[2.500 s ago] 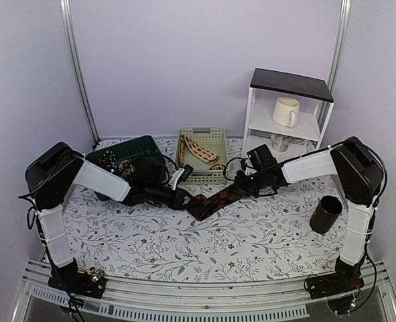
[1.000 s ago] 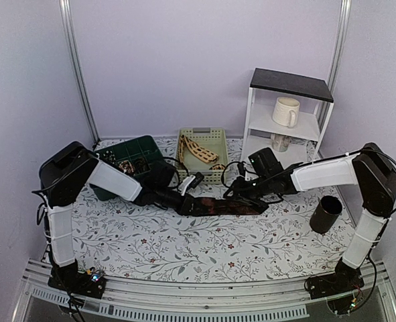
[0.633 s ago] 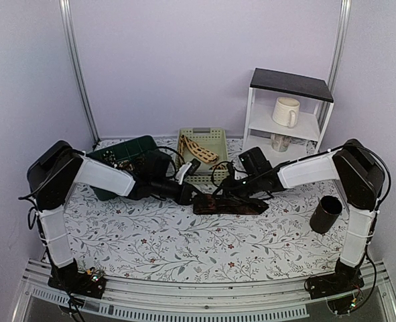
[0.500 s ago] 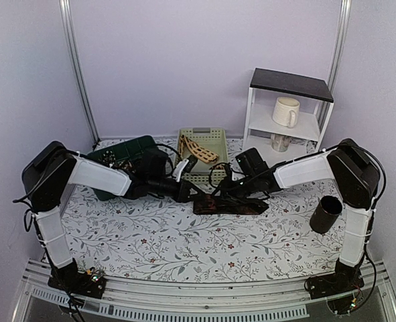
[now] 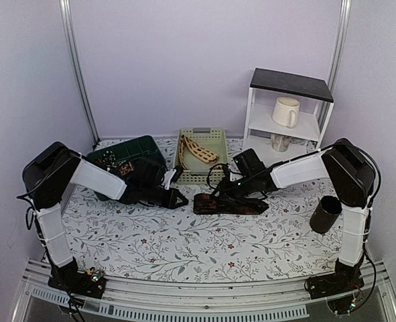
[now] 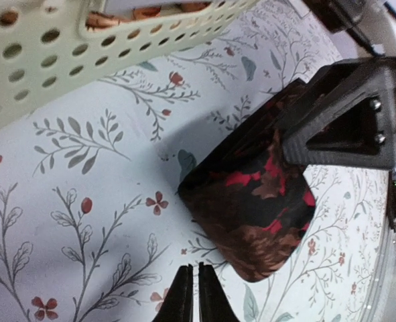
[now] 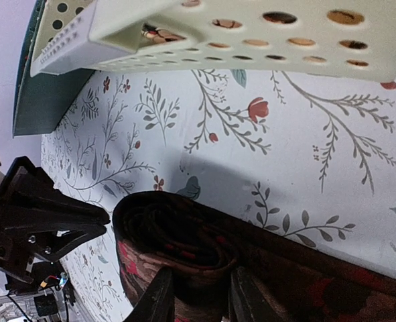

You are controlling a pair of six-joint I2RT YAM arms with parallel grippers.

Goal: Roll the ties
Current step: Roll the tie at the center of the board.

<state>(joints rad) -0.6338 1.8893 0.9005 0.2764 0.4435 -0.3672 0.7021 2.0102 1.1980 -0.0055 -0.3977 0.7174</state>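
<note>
The dark brown-black tie (image 5: 236, 204), flecked with red, lies on the floral counter (image 5: 184, 248) in the middle of the top view. It is just in front of the pale green basket (image 5: 208, 178). Its left end is curled into a loose roll. In the right wrist view the right claw (image 7: 201, 285) is part open around that roll, with one finger on either side of it.

The left claw (image 6: 193, 272) sits just left of the tie and apart from it. Its jaws are pressed together on nothing, low over the counter.

A beige tie with dark brown markings (image 5: 196, 150) lies at an angle inside the basket. To the left of the basket, a dark green bin (image 5: 134, 142) holds small patterned coils (image 5: 116, 164).

Toward the right edge a black cup (image 5: 325, 215) sits on the counter, well apart from the dark tie. Behind it, at upper right, a white shelf (image 5: 308, 124) carries a cream mug (image 5: 285, 111).
</note>
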